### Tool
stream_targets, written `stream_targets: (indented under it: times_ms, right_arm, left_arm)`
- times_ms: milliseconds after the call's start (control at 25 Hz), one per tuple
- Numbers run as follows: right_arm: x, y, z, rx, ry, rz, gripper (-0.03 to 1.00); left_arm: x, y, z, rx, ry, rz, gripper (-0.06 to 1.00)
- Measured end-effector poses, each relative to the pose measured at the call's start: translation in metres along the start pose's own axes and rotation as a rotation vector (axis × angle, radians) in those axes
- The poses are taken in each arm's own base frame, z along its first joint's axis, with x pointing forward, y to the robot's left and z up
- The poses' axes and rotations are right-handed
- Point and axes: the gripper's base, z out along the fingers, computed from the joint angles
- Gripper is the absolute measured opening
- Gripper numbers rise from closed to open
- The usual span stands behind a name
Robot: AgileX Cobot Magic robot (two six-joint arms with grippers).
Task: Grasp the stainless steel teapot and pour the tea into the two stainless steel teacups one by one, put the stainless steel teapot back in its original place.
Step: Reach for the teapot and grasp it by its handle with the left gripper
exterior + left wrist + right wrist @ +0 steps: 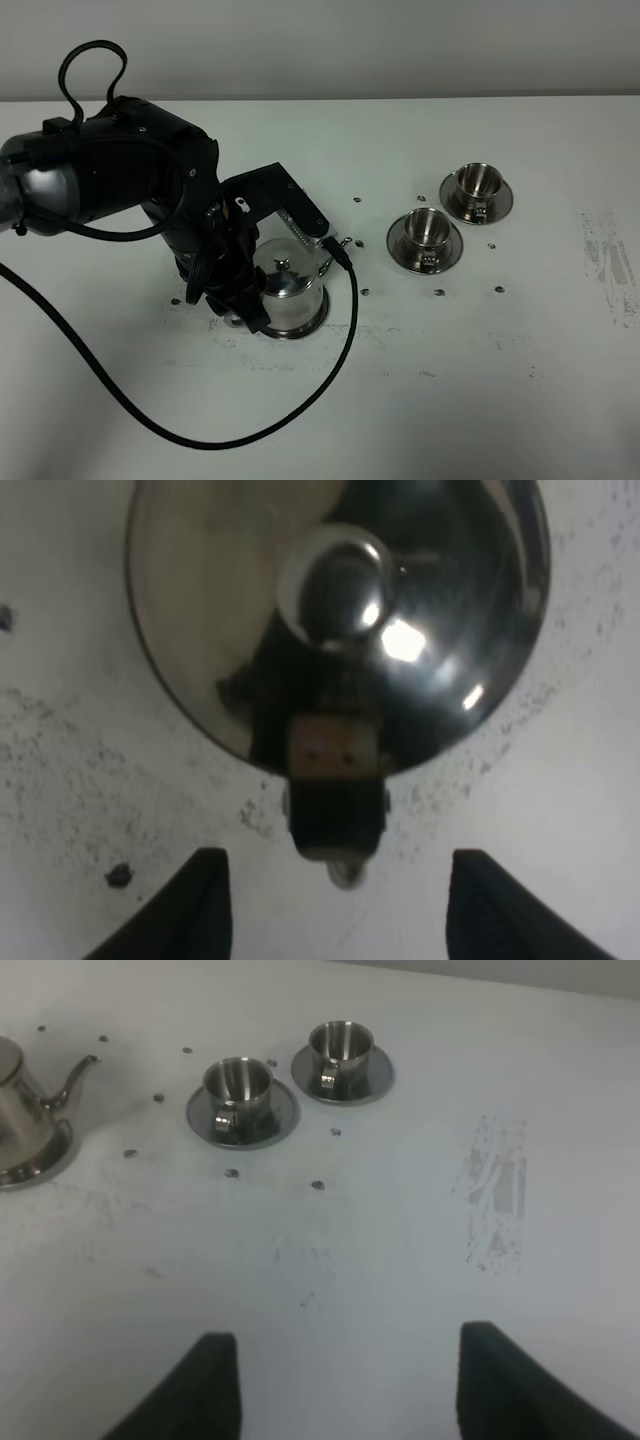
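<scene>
Left hand [337, 892] is spread wide with the loop handle [335, 780] of the teapot [340, 610] centred ahead of the gap, lined up for the grab. It sits on its steel disc [55, 1160] on the worktop [500, 400], spout toward the near teacup [427, 230] and far teacup [477, 182]; right hand [340, 1380] is wide too

Left arm [110, 170] comes in from the left side, fat black elbow riding high, then folds over so the wrist [215, 250] points steeply down. Down low, the left gripper [335, 860] has its fingers [200, 910] spread wide, not squeezing anything. Same deal with the right gripper [338, 1345]: it hangs higher up, tilted forward and down, both fingers wide apart with nothing between them.
</scene>
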Motion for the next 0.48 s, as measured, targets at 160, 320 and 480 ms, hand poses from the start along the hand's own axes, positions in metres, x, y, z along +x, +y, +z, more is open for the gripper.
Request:
stream_targets:
  times_ms: [160,320,480]
  right_arm:
    - [0.0,0.0,0.0,0.0,0.0,0.0,0.47]
    - [0.0,0.0,0.0,0.0,0.0,0.0,0.47]
    - [0.0,0.0,0.0,0.0,0.0,0.0,0.47]
  left_arm:
    - [-0.001,0.0,0.004,0.001,0.002,-0.017,0.46]
    - [-0.001,0.0,0.014,0.011,0.02,-0.049,0.46]
    - [-0.002,0.0,0.017,0.008,0.013,-0.058,0.46]
